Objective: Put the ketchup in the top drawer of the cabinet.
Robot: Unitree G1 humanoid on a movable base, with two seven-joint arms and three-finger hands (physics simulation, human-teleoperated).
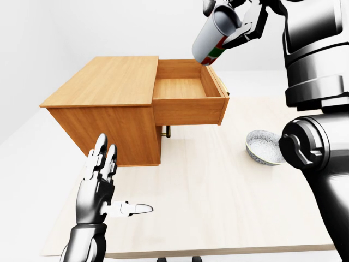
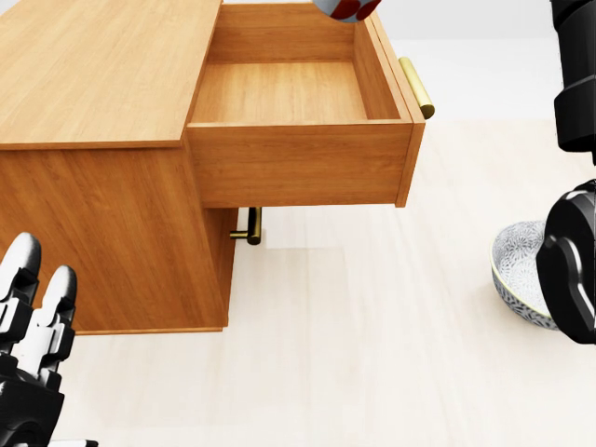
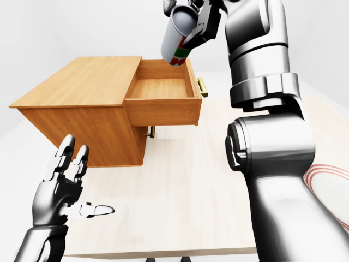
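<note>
The wooden cabinet [image 1: 103, 103] stands on the table with its top drawer [image 1: 188, 98] pulled open and empty inside. My right hand [image 1: 240, 19] is shut on the ketchup bottle [image 1: 212, 38], a grey bottle with a red and green label. It holds the bottle tilted, above the drawer's far right corner. Only the bottle's lower tip [image 2: 345, 7] shows in the head view. My left hand [image 1: 103, 183] is open and empty, low at the left, clear of the cabinet.
A patterned bowl [image 1: 264, 147] sits on the light wooden table [image 1: 207, 202] to the right of the cabinet, partly behind my right arm [image 1: 319, 147]. A brass handle [image 2: 416, 87] is on the drawer front. A lower drawer's handle [image 2: 250, 228] shows beneath.
</note>
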